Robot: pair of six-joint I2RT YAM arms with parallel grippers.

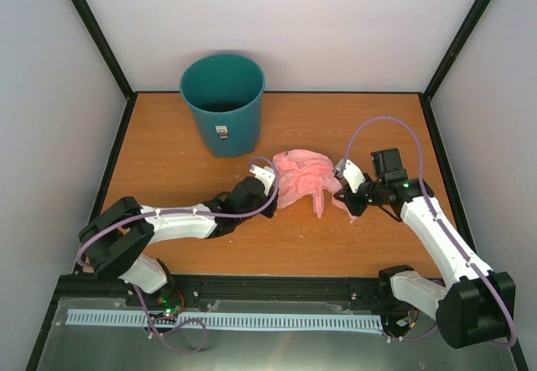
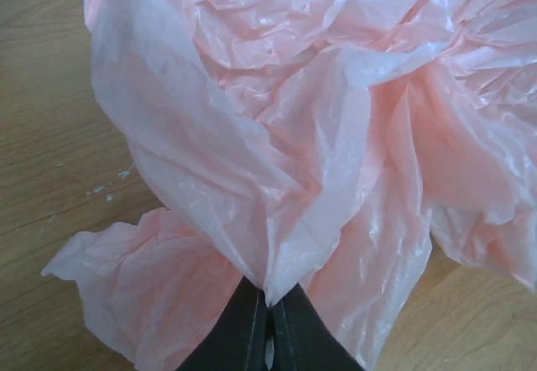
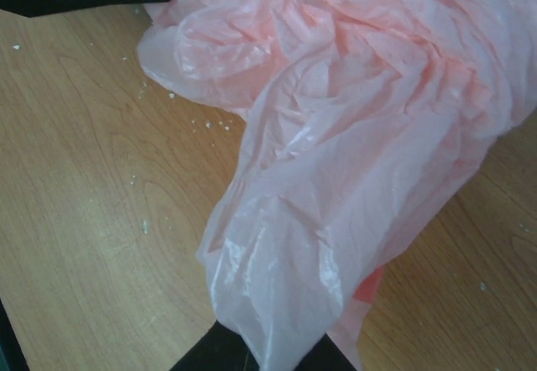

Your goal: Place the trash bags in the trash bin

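Our left tool point(image 2: 268, 312) and right tool point(image 3: 273, 350) each pinch an edge of the pink trash bag point(image 1: 302, 178), which lies on the desk point(image 1: 277, 245), near-right of the teal trash bin point(image 1: 226, 123). Carrying it over and dropping it in is left.

Bag point(image 1: 300, 176) right of bin point(image 1: 222, 102)

Left arm point(image 1: 180, 220) and right arm point(image 1: 440, 237): white link shells, black joint housings. One lilac cable point(image 1: 382, 120) loops along each. Left tool point(image 1: 267, 176) and right tool point(image 1: 346, 188): white bodies, black fingers point(image 2: 239, 337).
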